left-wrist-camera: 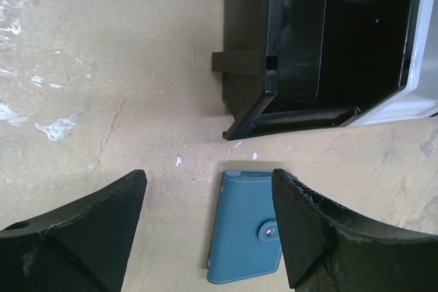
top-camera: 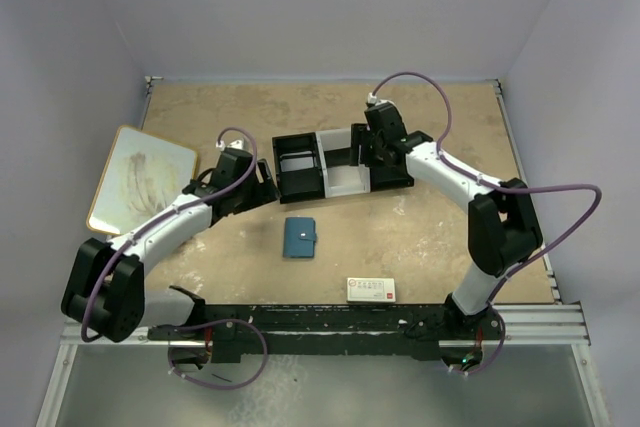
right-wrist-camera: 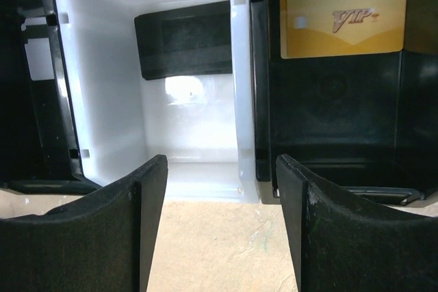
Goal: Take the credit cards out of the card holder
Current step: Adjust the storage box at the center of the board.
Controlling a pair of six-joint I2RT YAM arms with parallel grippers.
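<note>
Overhead view: card holder (top-camera: 299, 237) lies flat on the desk (top-camera: 420, 237), mid-field, close to the left gripper and just in front of the compartment tray (top-camera: 297, 185). The left gripper (top-camera: 262, 187) sits by the tray's left end. The right gripper (top-camera: 365, 152) hangs over its middle-right section. A white box (top-camera: 371, 289) with red print rests near the front edge, untouched.

Left wrist view: the left gripper (left-wrist-camera: 209, 176) is spread wide with nothing between the fingers. The card holder (left-wrist-camera: 246, 237) lies below and ahead, folded shut with its snap tab fastened, so no pocket is reachable as it lies. The tray's black corner (left-wrist-camera: 270, 32) is just beyond. This gripper looks lined up over the holder, likely to pin or lift it.

Right wrist view: the right gripper (right-wrist-camera: 219, 162) has its jaws apart and carries nothing, poised at the tray's near rim. A gold card (right-wrist-camera: 342, 15) lies flat in the black right-hand bay, free of any gripper; I judge it set down there as a drop spot. A dark slab (right-wrist-camera: 185, 39) sits in the white bay (right-wrist-camera: 102, 100); what it is I cannot tell. Grey-white card: not found for certain.
</note>
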